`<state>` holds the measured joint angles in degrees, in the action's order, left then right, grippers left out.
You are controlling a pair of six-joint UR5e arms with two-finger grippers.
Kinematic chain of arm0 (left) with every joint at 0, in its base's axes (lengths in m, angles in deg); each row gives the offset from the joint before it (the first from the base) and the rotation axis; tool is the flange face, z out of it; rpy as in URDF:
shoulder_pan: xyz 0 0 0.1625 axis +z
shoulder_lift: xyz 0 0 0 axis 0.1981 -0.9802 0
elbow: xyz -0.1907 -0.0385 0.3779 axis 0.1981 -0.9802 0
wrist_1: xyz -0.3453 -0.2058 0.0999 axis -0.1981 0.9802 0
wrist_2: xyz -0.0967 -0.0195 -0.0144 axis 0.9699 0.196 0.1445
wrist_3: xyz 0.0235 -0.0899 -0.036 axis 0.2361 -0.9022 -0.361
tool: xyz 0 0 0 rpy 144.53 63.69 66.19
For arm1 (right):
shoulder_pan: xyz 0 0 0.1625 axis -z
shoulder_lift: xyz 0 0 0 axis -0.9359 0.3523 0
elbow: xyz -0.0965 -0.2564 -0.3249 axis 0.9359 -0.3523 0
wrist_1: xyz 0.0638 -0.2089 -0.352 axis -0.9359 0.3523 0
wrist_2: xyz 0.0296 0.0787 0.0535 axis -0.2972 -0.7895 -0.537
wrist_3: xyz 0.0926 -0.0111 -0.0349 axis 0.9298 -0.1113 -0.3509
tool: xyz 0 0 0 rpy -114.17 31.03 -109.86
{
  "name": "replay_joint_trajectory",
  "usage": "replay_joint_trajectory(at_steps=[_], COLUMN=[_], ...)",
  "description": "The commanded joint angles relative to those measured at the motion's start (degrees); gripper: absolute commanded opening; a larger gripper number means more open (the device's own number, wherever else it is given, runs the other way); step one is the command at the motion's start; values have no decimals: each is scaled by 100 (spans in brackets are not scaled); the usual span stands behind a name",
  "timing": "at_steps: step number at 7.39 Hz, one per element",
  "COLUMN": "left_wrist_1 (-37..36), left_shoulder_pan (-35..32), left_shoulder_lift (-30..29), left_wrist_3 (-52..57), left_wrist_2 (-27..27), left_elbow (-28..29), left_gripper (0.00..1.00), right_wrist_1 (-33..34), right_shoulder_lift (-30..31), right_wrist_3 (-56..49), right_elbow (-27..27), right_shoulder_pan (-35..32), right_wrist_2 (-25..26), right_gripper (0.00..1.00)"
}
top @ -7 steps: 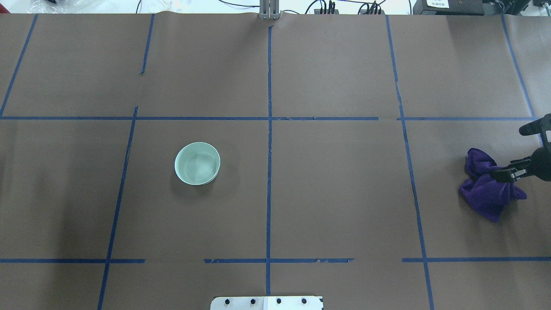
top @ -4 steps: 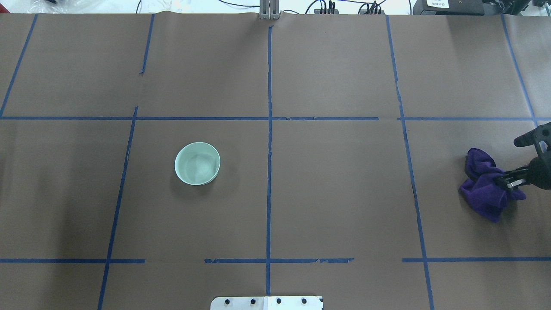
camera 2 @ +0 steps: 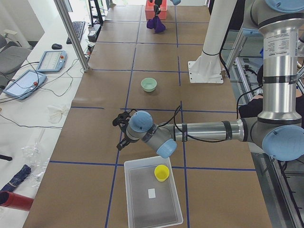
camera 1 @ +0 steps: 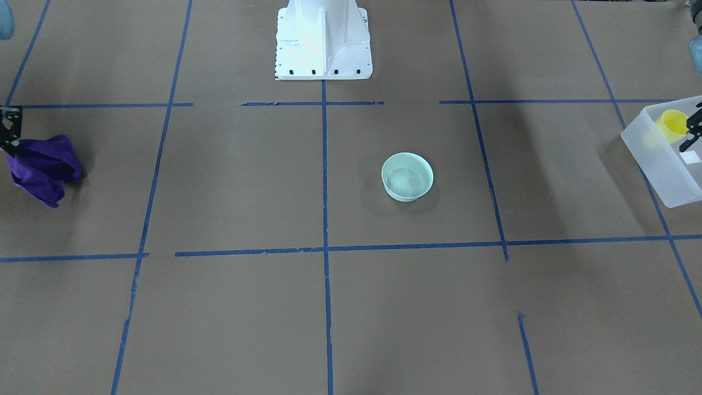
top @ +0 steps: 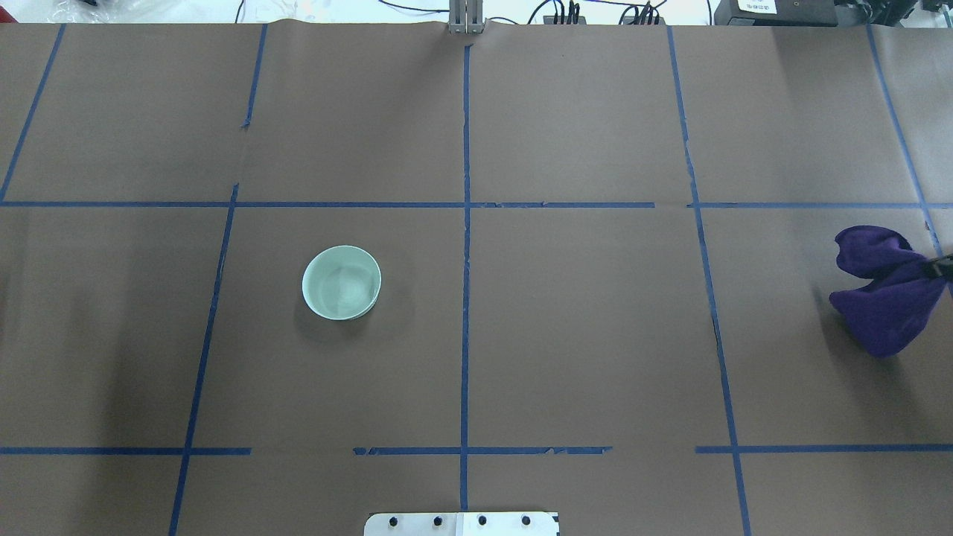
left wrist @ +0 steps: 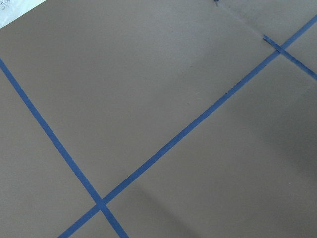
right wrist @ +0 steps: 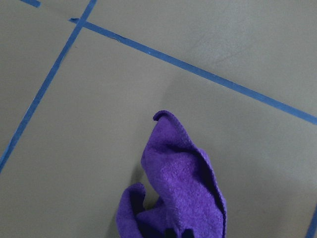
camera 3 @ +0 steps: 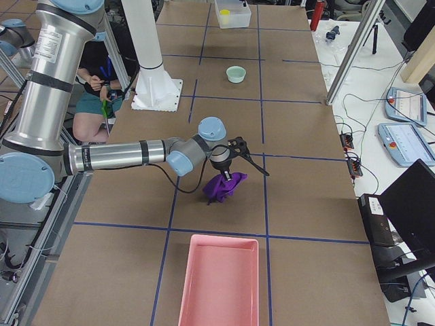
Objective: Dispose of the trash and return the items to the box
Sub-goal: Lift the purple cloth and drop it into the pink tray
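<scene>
- The right gripper (camera 3: 231, 173) is closed on the gathered top of the purple cloth (top: 886, 298), which hangs from it in a bunch near the table's right end. Its lowest fold is close to the paper; I cannot tell whether it touches.
- The left gripper (camera 2: 119, 133) hovers just beside the box (camera 2: 137, 204), over bare table. Its jaws are parted.
- The yellow cup (camera 2: 161, 172) is already in a corner of the box.
- The mint-green bowl (top: 342, 282) sits upright and alone on the left half of the table, well apart from both grippers and from the box. It looks like the one item yet to be returned.
- The bowl appears rigid, light and smooth, so its sloped wall is probably slippery. The rim is the best hold, one finger inside and one outside.
- The cloth is soft, limp and light. It will likely sag and swing when carried.
- The pink tray (camera 3: 219, 285) lies near the right arm and is plausibly where the cloth belongs.
</scene>
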<state>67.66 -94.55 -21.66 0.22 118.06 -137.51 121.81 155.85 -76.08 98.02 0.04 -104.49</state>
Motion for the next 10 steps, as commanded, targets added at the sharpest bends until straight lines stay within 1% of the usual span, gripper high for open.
replay_joint_trajectory(at_steps=[1, 2, 3, 4, 5, 6, 7, 8, 9, 10], left_wrist_1=[6, 6, 6, 6, 6, 15, 24, 24, 6, 6], left_shoulder_pan=[-29, -29, -29, -29, -29, -29, -29, -29, -29, 32], left_shoulder_lift=[31, 49, 58, 75, 84, 84, 101, 102, 76, 67], left_wrist_3=[-404, -423, -424, -424, -432, -615, -835, -845, -1150, -2110], left_wrist_2=[-94, -216, -218, -218, -218, -218, -226, -226, -226, -418], left_elbow=[-145, -189, -190, -216, -225, -277, -408, -427, -444, -784], left_gripper=[100, 100, 100, 100, 100, 100, 100, 100, 100, 100], right_wrist_1=[2609, 3789, 4505, 4538, 4513, 4199, 3422, 2979, 2870, 2634], right_shoulder_lift=[-574, -1100, -1584, -1868, -1992, -1889, -1401, -1257, -1177, -1185], right_wrist_3=[-2565, -4005, -5333, -6173, -6738, -7057, -6965, -6085, -5006, -4177], right_elbow=[377, 160, -390, -1014, -1551, -2078, -2275, -2225, -2207, -1998], right_shoulder_pan=[-1629, -2350, -3105, -3557, -3674, -3675, -3675, -3675, -3658, -3388], right_wrist_2=[-565, -515, -427, -113, 116, 162, 67, -265, -781, -917], right_gripper=[0, 0, 0, 0, 0, 39, 99, 100, 100, 100])
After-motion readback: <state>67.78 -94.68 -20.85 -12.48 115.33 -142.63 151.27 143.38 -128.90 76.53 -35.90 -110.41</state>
